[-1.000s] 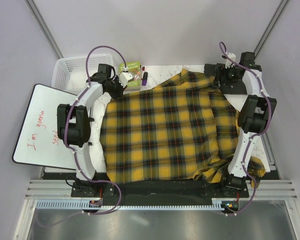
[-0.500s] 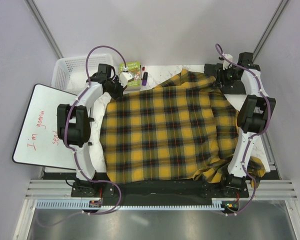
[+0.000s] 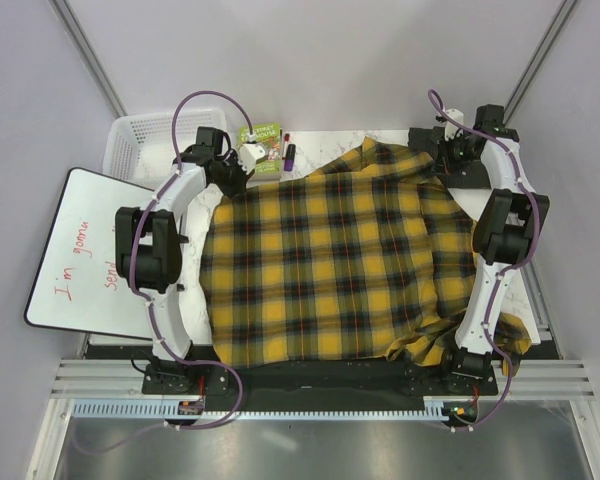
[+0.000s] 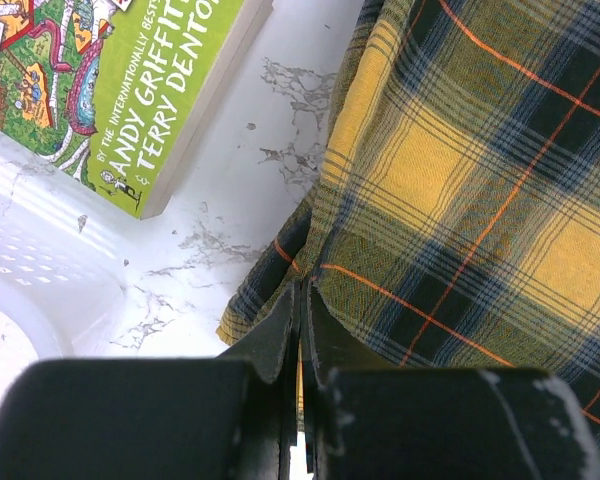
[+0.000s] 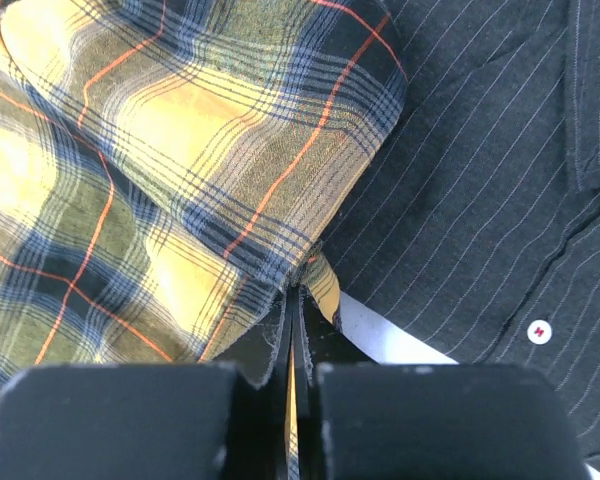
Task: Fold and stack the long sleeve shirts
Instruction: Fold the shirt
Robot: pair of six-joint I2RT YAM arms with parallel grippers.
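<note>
Between the fingertips of the left gripper (image 4: 302, 300): a hem corner of the yellow-and-black plaid shirt (image 4: 460, 170), pinched tight with the jaws pressed together on the cloth. Just ahead and left of that grip, bare marbled table (image 4: 250, 160); further left, a green book (image 4: 130, 80) and the white basket (image 4: 30, 280) rim.

Between the fingertips of the right gripper (image 5: 293, 300): another plaid corner, likewise clamped in closed jaws. Right of and beyond that grip, partly overlapped by the plaid corner, the dark charcoal shirt (image 5: 480, 190), finely pinstriped, with one button showing.

From above, plaid spread flat between both grippers. Long axis side to side, grip to grip. Far edge reaching farther back at the right grip than at the left. Bunched fold by the base of the right arm (image 3: 480, 330). Cannot tell which way the collar points.
</note>
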